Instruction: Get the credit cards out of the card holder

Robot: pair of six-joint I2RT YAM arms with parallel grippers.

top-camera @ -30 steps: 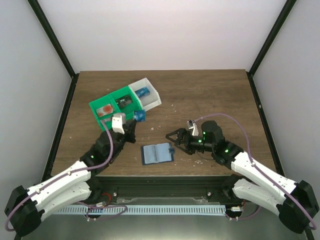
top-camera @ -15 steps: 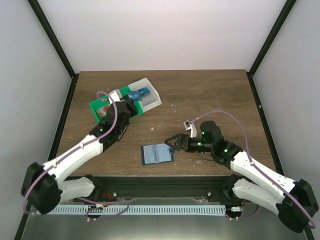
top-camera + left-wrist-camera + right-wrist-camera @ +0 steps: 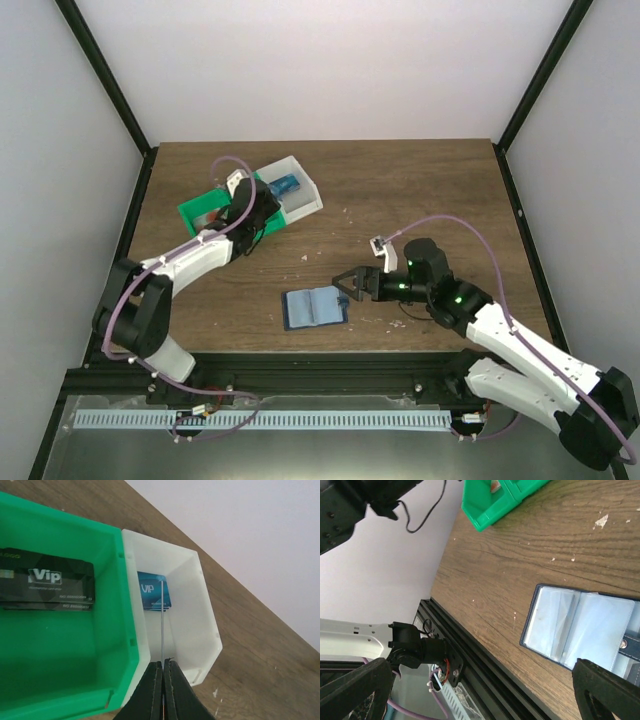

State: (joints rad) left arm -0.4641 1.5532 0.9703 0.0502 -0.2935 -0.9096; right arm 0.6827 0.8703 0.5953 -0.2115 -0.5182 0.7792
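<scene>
One brown wooden worktop (image 3: 420, 200) carries everything. Two white-and-black arms reach over it, the left arm (image 3: 190, 258) and the right arm (image 3: 500, 325). Two open plastic trays sit touching side by side, well apart from the card holder toward the far left: one green tray (image 3: 60, 655) and one white tray (image 3: 200, 620).

One dark navy folding card holder (image 3: 314, 308) lies flat on the worktop, opened with its paler grey-blue inside up. Its long axis runs left to right (slightly tilted). Its small tab points right, toward the right hand (image 3: 343, 287), whose fingers stand wide apart just beside that edge, gripping nothing.

The left hand (image 3: 163, 664) hovers above the white tray, fingers pressed together on one thin card (image 3: 162, 625) seen edge-on. The left wrist view shows that card, one blue VIP card (image 3: 150, 591) in the white tray and a black VIP card (image 3: 47, 577) in the green tray. The right wrist view shows the card holder's pale pockets either side of its fold.
</scene>
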